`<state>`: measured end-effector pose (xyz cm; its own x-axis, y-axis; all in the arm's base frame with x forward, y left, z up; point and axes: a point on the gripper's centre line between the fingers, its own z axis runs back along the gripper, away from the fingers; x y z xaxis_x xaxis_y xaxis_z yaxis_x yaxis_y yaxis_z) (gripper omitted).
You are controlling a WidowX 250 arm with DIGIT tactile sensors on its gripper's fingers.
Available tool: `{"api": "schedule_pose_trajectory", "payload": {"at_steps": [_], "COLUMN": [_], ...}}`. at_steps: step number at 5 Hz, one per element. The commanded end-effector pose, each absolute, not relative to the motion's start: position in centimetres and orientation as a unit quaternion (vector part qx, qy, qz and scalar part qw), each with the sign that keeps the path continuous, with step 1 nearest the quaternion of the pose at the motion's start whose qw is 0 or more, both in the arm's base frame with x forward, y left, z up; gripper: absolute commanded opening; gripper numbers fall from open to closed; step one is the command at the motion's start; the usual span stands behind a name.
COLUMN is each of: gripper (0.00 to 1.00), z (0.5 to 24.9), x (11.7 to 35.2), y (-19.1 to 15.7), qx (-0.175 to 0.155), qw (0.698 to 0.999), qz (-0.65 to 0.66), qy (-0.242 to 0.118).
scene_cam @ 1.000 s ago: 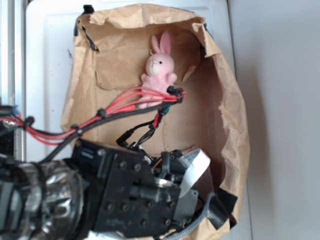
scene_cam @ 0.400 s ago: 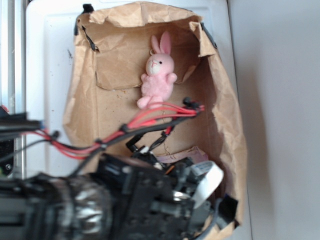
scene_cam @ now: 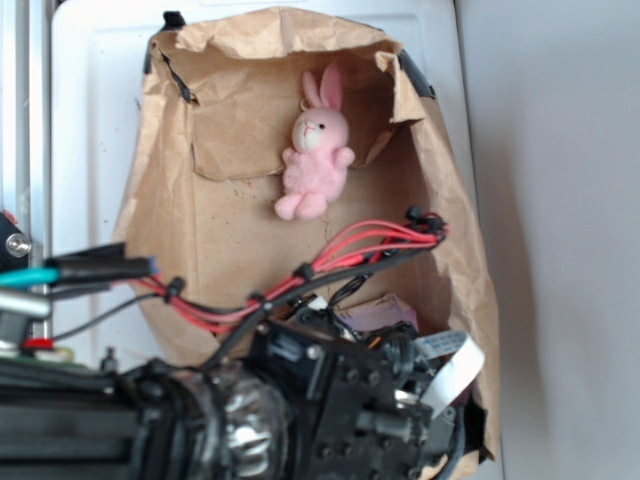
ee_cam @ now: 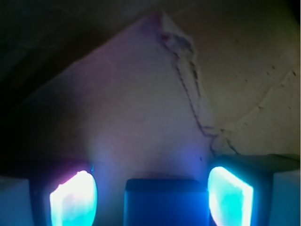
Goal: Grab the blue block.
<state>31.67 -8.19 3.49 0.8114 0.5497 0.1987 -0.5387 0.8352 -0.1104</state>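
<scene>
In the wrist view the claw (ee_cam: 151,197) is seen spread, its two glowing fingers (ee_cam: 74,197) flanking one blue block (ee_cam: 167,202), which lies between them at the bottom edge, not yet pinched. In the exterior view the block is hidden beneath the arm, low in the brown paper bag (scene_cam: 230,130), well below the one pink plush bunny (scene_cam: 317,150). If the claw is closed off-centre, the block could be nudged aside; the crumpled bag wall could be snagged.

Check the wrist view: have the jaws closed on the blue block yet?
No: the blue block sits between the glowing fingers, with a gap on the left side only.
</scene>
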Motion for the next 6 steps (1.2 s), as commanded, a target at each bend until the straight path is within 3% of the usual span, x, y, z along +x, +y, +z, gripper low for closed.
{"api": "schedule_pose_trajectory", "payload": {"at_steps": [1, 2, 6], "gripper": [1.0, 1.0, 1.0], "z": [4.3, 4.4, 4.7], "x": [31.9, 31.5, 28.6], "y": [-7.1, -6.6, -9.8], "qx": [-0.04, -0.051, -0.07], "qw": [0.953, 0.952, 0.961], "qz": [0.277, 0.28, 0.237], "qy": [-0.12, -0.114, -0.123]}}
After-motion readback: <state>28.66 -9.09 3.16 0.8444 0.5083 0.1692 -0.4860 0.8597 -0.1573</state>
